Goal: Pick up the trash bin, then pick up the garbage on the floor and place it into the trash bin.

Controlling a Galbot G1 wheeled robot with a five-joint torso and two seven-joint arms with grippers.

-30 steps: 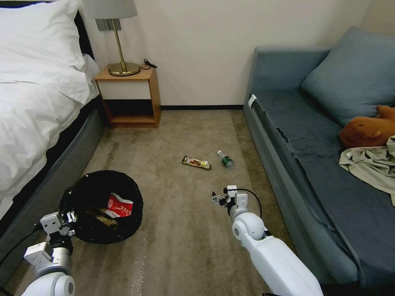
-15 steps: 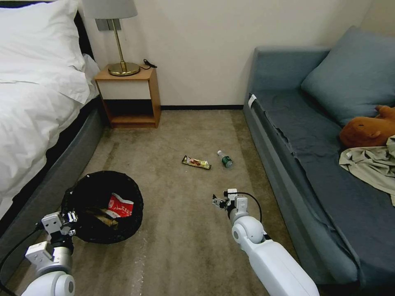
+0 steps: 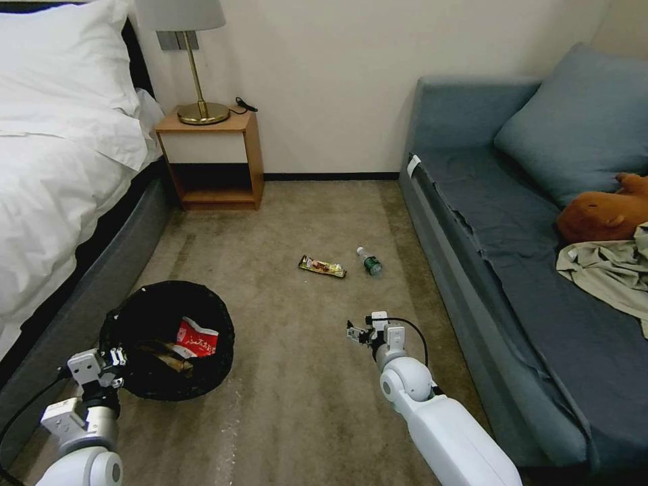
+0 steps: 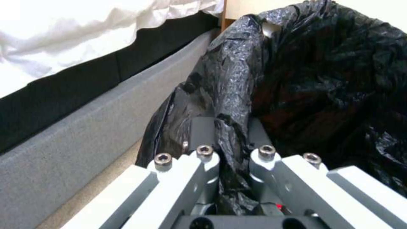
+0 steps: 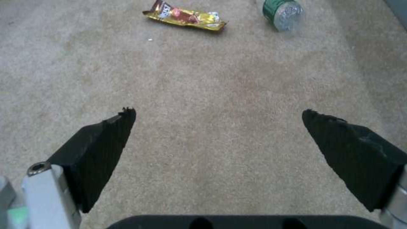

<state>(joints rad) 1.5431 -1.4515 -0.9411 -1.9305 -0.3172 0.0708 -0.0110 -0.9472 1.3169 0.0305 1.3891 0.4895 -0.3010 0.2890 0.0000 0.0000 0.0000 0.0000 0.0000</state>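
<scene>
Head view: left end effector clamped on the near rim of the trash bin, exactly as 1 second ago — bin unmoved beside the bed. Inside, just beyond that end effector, a red-and-white snack packet and a brown paper bag. Right end effector spread apart over bare carpet, barely shifted since the previous frames. Ahead of it, well apart, the gold bar wrapper and the green-labelled bottle, side by side on the floor.

Left wrist view: fingers pinched together on a fold of the black bag liner at the bin's edge.

Right wrist view: pads wide apart, nothing between them; wrapper and bottle far ahead.

Judged so: 2 pieces binned, 2 left — almost no change, reach toward the wrapper hardly begun.
</scene>
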